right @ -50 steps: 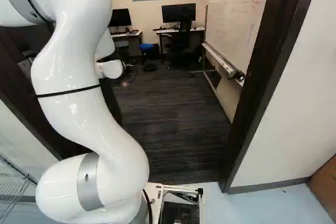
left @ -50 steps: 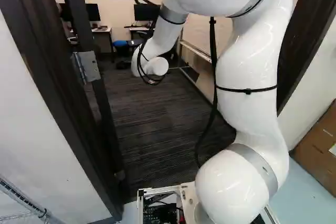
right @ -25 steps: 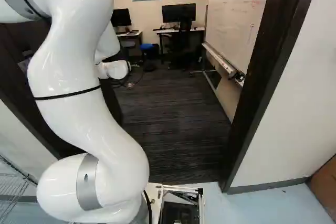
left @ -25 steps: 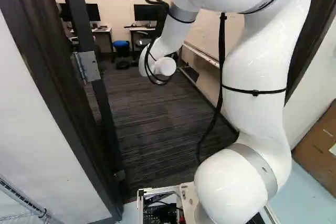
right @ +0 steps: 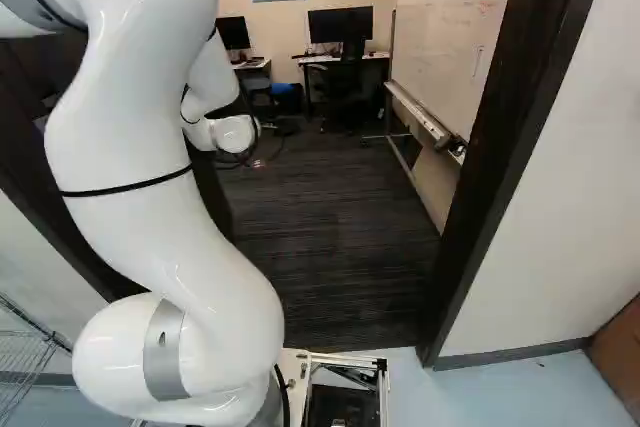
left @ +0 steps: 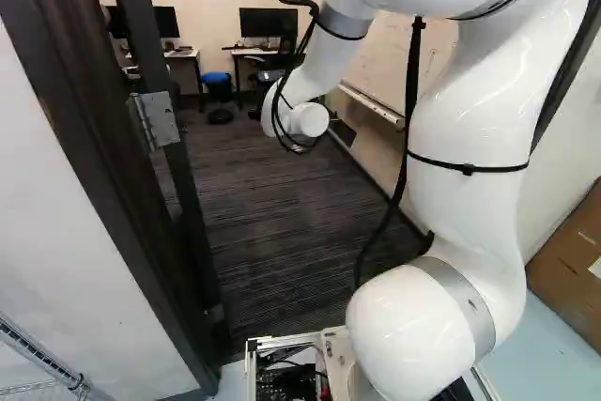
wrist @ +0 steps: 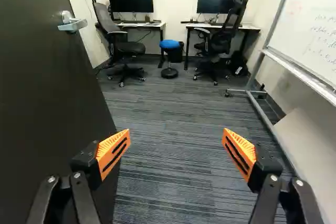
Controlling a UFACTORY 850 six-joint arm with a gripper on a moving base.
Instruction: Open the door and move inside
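The dark door (wrist: 42,93) stands swung open into the room, its silver lever handle (wrist: 72,23) on the face beside my gripper. Its hinge (left: 160,119) and edge show at the left of the left base view, by the dark door frame (left: 89,147). My arm's white wrist end (left: 306,119) reaches through the doorway and mostly hides the gripper in both base views. In the wrist view the gripper (wrist: 177,138) is open, orange pads wide apart, nothing between them. One finger overlaps the door's face in the picture; whether they touch, I cannot tell.
The doorway's other post (right: 490,147) rises right of the arm. Inside stand a wheeled whiteboard (wrist: 310,30), two desks with monitors, office chairs (wrist: 118,40) and a blue stool (wrist: 169,45). A cardboard box (left: 573,265) and a wire rack (left: 38,354) are outside.
The base has not moved. My wrist end has shifted rightward in both base views; the upper arm has shifted right in the left base view and slightly left in the right one.
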